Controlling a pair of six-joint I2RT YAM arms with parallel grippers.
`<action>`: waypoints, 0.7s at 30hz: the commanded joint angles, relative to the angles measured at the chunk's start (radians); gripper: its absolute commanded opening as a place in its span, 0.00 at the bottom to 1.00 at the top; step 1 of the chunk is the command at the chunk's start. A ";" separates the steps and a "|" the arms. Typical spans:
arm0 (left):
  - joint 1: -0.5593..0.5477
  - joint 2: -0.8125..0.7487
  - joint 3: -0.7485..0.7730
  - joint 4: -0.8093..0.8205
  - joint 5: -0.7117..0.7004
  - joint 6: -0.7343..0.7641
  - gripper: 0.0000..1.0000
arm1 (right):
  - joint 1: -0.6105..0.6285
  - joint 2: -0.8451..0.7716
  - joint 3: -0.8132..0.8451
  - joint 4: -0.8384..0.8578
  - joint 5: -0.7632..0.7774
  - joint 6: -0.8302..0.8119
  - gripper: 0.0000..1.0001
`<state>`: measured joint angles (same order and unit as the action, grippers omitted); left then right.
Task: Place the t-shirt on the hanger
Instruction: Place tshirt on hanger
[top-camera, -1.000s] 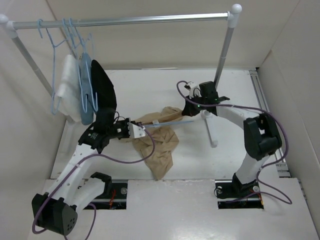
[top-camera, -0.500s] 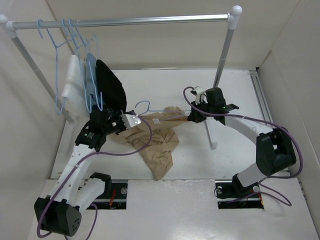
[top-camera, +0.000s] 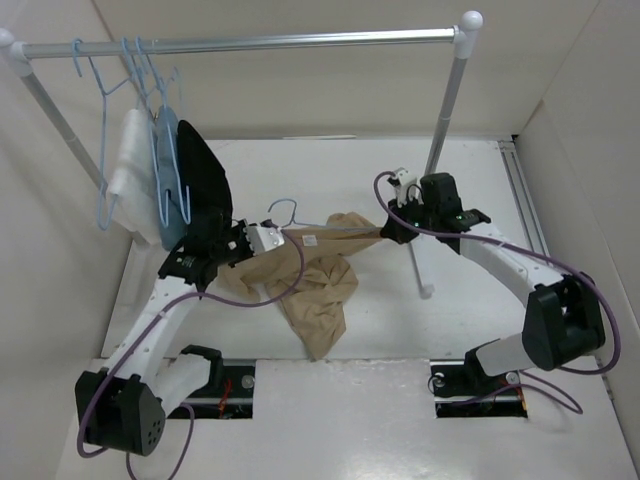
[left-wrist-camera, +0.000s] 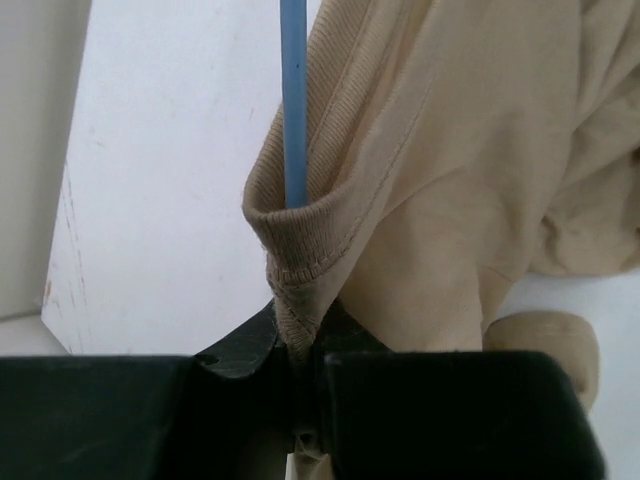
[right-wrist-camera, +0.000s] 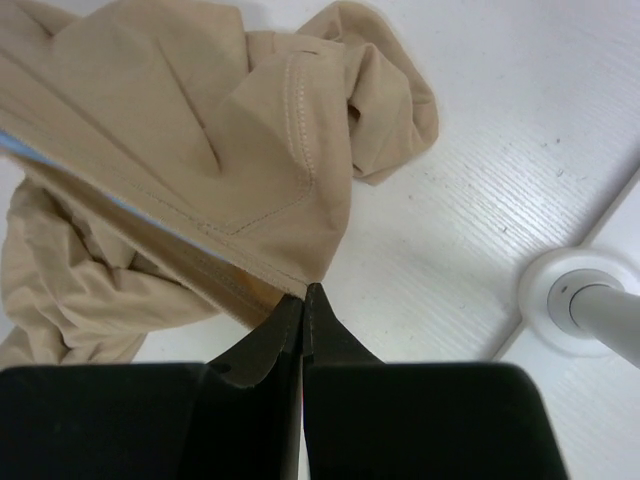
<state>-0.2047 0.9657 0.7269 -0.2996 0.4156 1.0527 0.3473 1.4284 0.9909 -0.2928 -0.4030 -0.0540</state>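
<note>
Mid-threading: your left gripper (left-wrist-camera: 300, 345) clamps the t-shirt (left-wrist-camera: 450, 150) collar, with the hanger (left-wrist-camera: 293, 100) wire just ahead of it. Your right gripper (right-wrist-camera: 303, 300) pinches a fabric edge. Next, likely draw cloth over the hanger's shoulder.

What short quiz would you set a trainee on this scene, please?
1. True or false: the left gripper is pinching the ribbed collar of the t-shirt.
2. In the left wrist view, where does the blue wire of the hanger go? A, into the t-shirt's neck opening; B, through a sleeve; C, nowhere near the cloth.
3. Fill in the missing word: the right gripper is ___ on an edge of the t-shirt.

Key: 1 true; 2 A; 3 shut.
</note>
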 joint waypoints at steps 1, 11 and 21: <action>0.033 0.027 0.003 0.030 -0.173 -0.028 0.00 | 0.015 -0.048 0.049 -0.060 0.139 -0.098 0.00; -0.116 0.070 0.022 0.053 -0.259 -0.043 0.00 | 0.140 -0.057 0.153 -0.036 0.095 -0.151 0.00; -0.252 0.048 0.100 0.143 -0.029 -0.263 0.00 | 0.266 0.004 0.272 0.000 -0.096 -0.211 0.00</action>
<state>-0.4515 1.0519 0.7712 -0.2356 0.2920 0.8856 0.6201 1.4448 1.2201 -0.3290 -0.4339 -0.2417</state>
